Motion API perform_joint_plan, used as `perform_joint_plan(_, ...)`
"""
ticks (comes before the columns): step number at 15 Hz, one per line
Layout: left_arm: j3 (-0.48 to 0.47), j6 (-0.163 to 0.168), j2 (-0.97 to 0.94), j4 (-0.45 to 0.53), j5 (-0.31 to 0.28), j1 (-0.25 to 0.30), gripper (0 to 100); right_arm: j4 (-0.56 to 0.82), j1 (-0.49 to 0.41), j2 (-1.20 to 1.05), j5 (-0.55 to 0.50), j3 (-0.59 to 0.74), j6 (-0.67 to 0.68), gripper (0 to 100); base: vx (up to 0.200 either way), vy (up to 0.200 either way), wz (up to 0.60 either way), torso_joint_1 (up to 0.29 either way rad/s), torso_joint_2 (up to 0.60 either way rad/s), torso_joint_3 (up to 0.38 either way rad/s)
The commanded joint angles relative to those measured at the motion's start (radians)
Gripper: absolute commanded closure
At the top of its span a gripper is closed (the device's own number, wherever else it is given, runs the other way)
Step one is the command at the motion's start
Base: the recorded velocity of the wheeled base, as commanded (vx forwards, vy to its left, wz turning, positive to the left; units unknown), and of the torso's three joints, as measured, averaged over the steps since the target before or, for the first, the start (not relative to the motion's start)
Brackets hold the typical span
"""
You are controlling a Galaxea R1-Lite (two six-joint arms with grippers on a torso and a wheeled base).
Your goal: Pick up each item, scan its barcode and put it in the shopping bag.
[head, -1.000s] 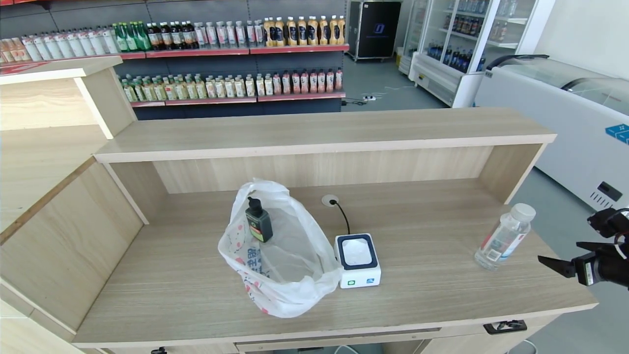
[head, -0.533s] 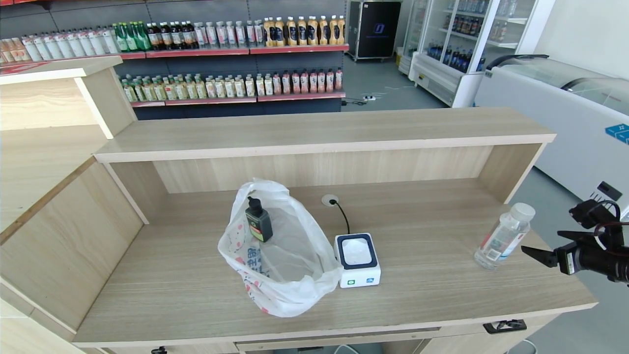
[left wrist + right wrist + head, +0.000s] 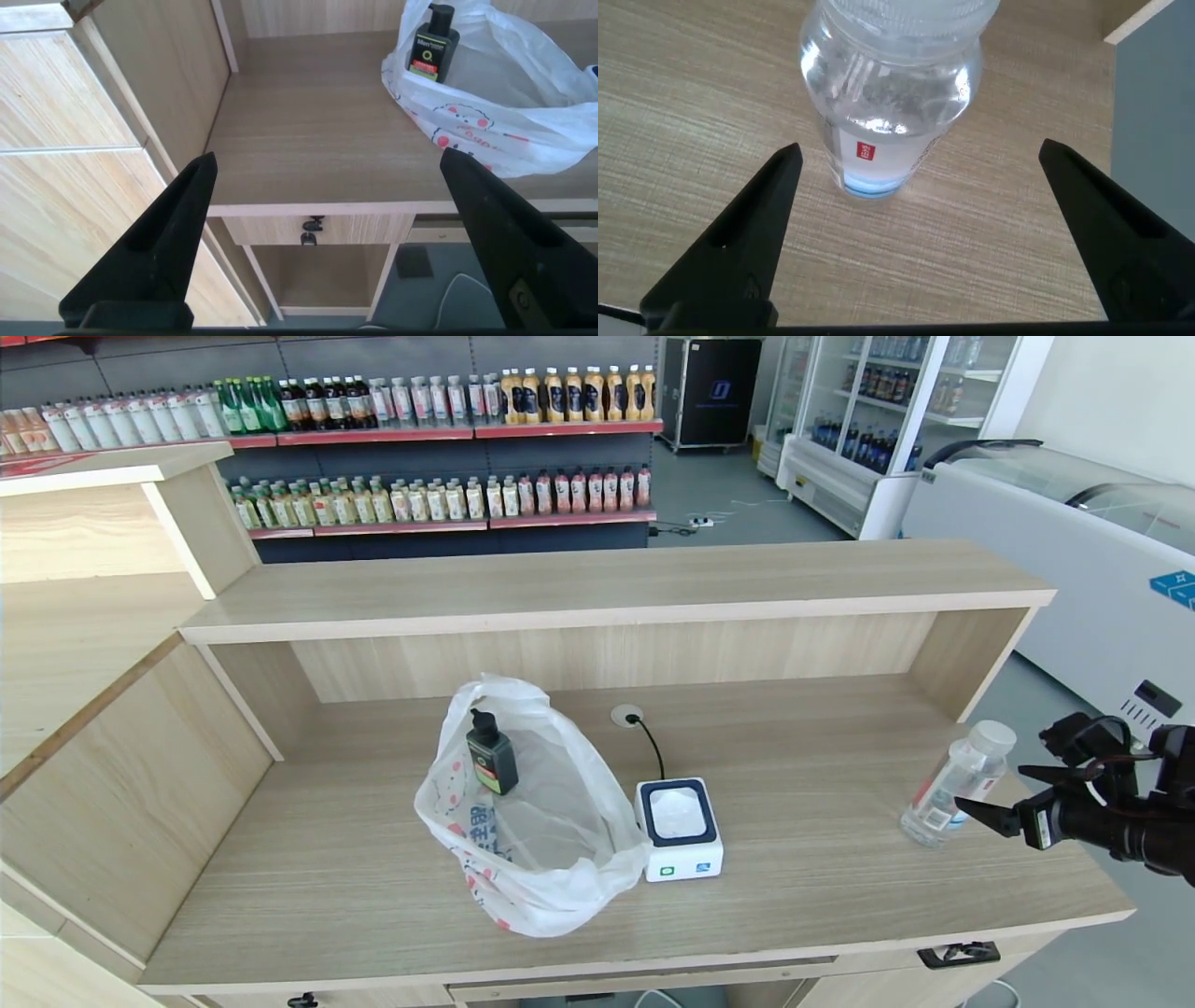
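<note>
Right tool (image 3: 990, 787) is held wide open and empty, just short of the clear plastic water bottle with a white cap (image 3: 958, 784), which is stood upright near the right edge of the pale wood-grain desk (image 3: 822, 877). Light weight and smooth, easily dented walls are expected, so a moderate grip at mid-body, across the label, is advised.

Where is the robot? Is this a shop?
Most likely a small shop, at the checkout counter: shelves of drink bottles stand behind, glass-door fridges too, and a barcode scanner sits beside a shopping bag.
</note>
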Motion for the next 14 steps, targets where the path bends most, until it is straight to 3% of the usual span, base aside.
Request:
perform_joint_plan(1,0.000,0.000,0.000,0.000,0.001,0.000,0,-0.018,0.018,0.030,0.000,-0.001,0.001,0,0.000,0.000,0.00,0.000,0.00,0.000)
perform_joint_plan(14,0.000,0.000,0.000,0.000,0.001,0.000,0,-0.106,0.078,0.132,0.000,-0.050,0.022,0,0.000,0.000,0.00,0.000,0.00,0.000)
